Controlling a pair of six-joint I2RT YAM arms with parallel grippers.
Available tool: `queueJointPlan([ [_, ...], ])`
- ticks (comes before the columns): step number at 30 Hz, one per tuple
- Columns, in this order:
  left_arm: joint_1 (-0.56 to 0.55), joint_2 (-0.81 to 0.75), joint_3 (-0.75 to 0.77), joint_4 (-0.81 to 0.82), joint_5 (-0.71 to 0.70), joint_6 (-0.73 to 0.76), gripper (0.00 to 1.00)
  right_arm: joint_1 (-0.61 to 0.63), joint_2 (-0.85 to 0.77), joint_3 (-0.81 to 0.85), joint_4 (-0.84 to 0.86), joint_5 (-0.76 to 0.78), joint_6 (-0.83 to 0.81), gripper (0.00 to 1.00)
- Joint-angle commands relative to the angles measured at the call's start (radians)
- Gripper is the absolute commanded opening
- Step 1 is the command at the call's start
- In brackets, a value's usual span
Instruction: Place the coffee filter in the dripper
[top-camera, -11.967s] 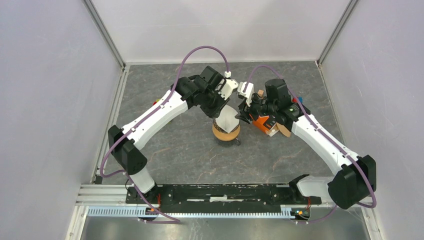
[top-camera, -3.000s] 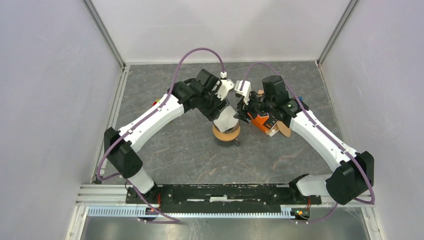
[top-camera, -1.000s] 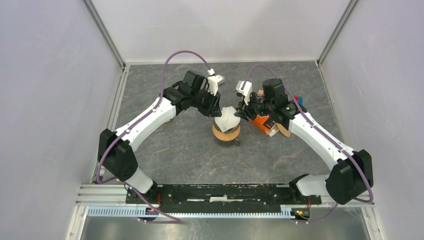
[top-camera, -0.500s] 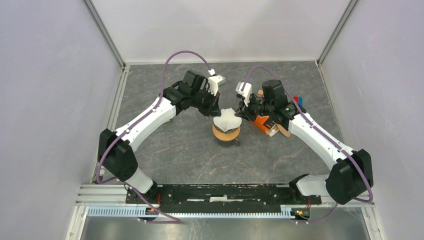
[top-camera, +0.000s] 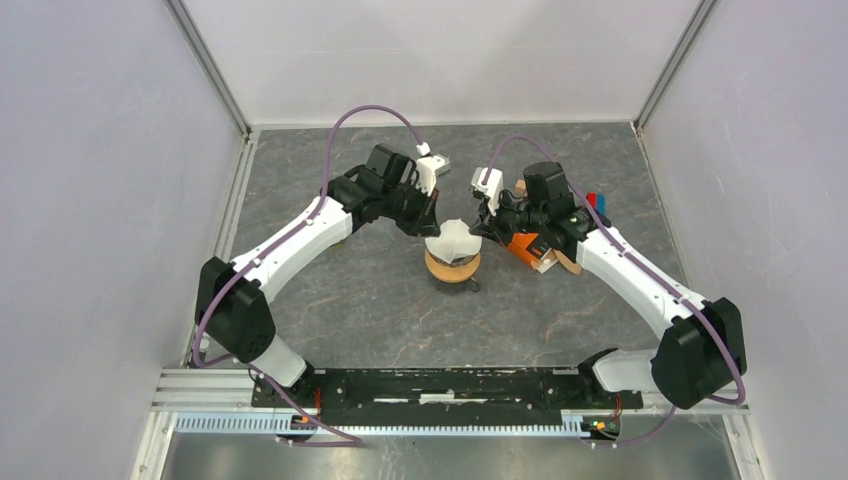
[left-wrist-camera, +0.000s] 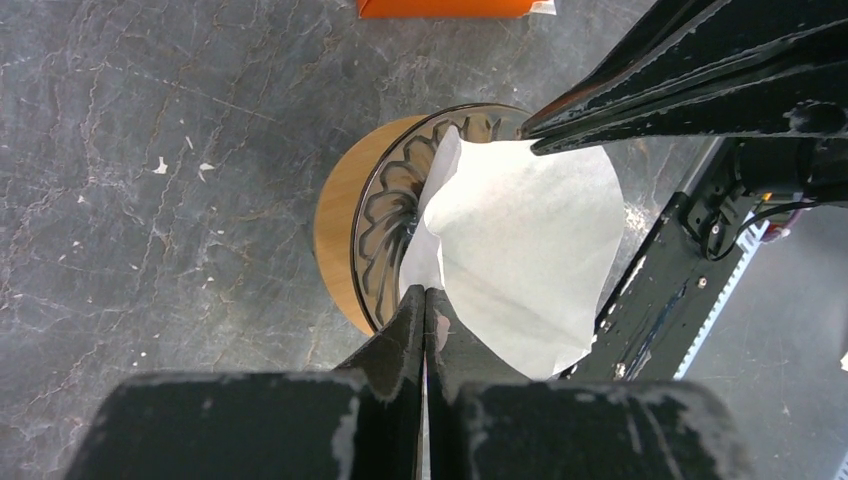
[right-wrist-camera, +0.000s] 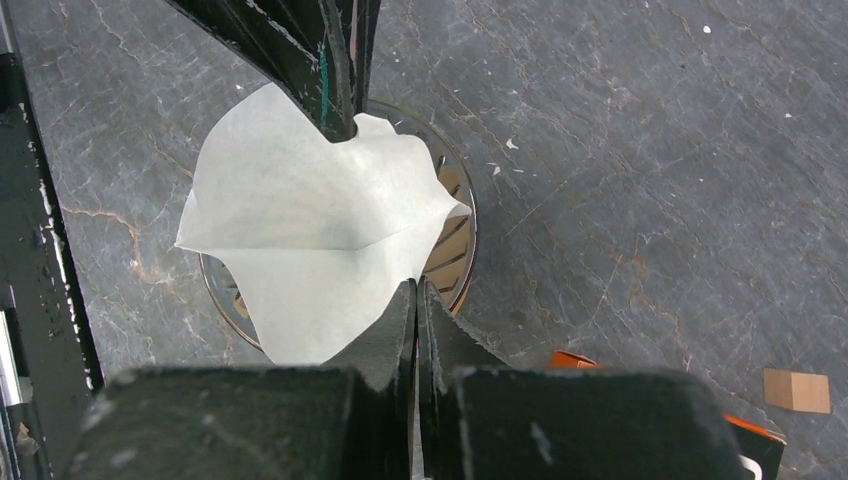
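Note:
The white paper coffee filter (top-camera: 453, 238) sits in the mouth of the ribbed dark dripper (left-wrist-camera: 385, 230), which stands on a round tan disc (top-camera: 452, 268). The filter (left-wrist-camera: 525, 235) is stretched between both grippers and its upper part stands above the dripper's rim (right-wrist-camera: 455, 245). My left gripper (left-wrist-camera: 425, 292) is shut on the filter's left edge. Opposite it, my right gripper (right-wrist-camera: 417, 285) is shut on the right edge of the filter (right-wrist-camera: 310, 215). In the top view the left gripper (top-camera: 432, 222) and right gripper (top-camera: 476, 229) flank the filter closely.
An orange box (top-camera: 527, 247) lies just right of the dripper, under the right arm. A small tan block (right-wrist-camera: 797, 390) rests on the dark marbled table beyond it. White walls enclose the table on three sides.
Both grippers have closed onto opposite edges of the filter. The filter now is slightly lower over the dripper than one second ago.

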Motion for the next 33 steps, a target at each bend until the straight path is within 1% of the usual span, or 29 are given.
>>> queueJointPlan([
  [1, 0.000, -0.048, -0.015, 0.035, -0.027, 0.069, 0.02, 0.000, 0.004, -0.004, 0.032, -0.019, -0.005, 0.02],
  [4, -0.001, -0.053, -0.029, 0.046, -0.038, 0.070, 0.02, 0.003, 0.001, -0.010, 0.032, -0.020, -0.010, 0.00],
  [14, -0.010, -0.032, 0.002, 0.052, -0.082, 0.072, 0.02, 0.008, 0.006, -0.002, 0.029, 0.013, -0.026, 0.00],
  [33, -0.025, -0.002, 0.023, 0.040, -0.098, 0.097, 0.02, 0.016, 0.026, 0.000, 0.019, 0.034, -0.047, 0.00],
])
